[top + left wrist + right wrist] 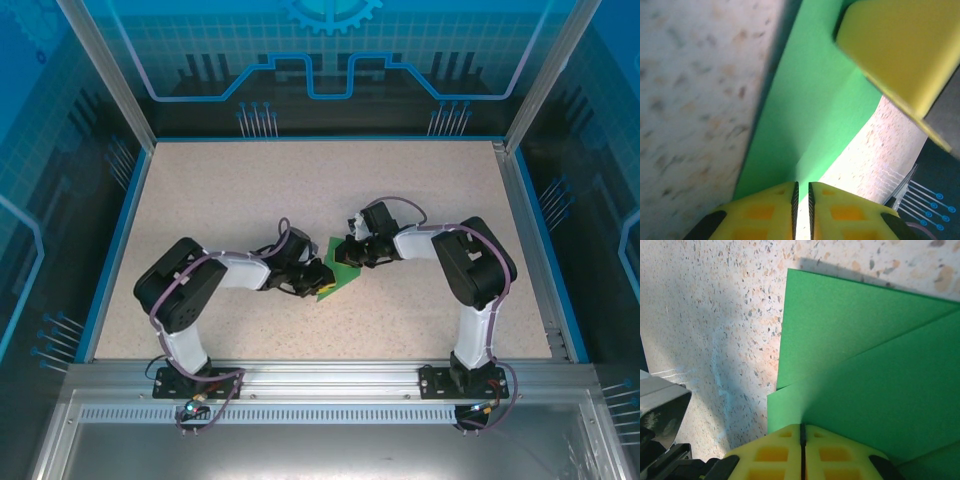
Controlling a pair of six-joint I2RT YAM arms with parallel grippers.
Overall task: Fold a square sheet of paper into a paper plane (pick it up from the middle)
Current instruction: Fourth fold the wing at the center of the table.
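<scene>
The square sheet of paper [338,275], bright green and partly folded with overlapping flaps, lies at the table's middle between both grippers. In the right wrist view the paper [865,370] has a diagonal crease and a flap edge on its left. My right gripper [801,427] is shut, its tips against the paper; I cannot tell whether any paper is pinched. My left gripper [801,192] stands open by a narrow slit, at the near edge of the paper [810,110], where a crease runs up to the slit. One yellow right finger [900,50] rests over the paper's far side. From above, the left gripper [318,278] and right gripper [347,255] almost meet.
The speckled table [250,200] is bordered by a blue rim [120,230] and metal frame posts. Both arm bases are bolted to the near rail [320,385].
</scene>
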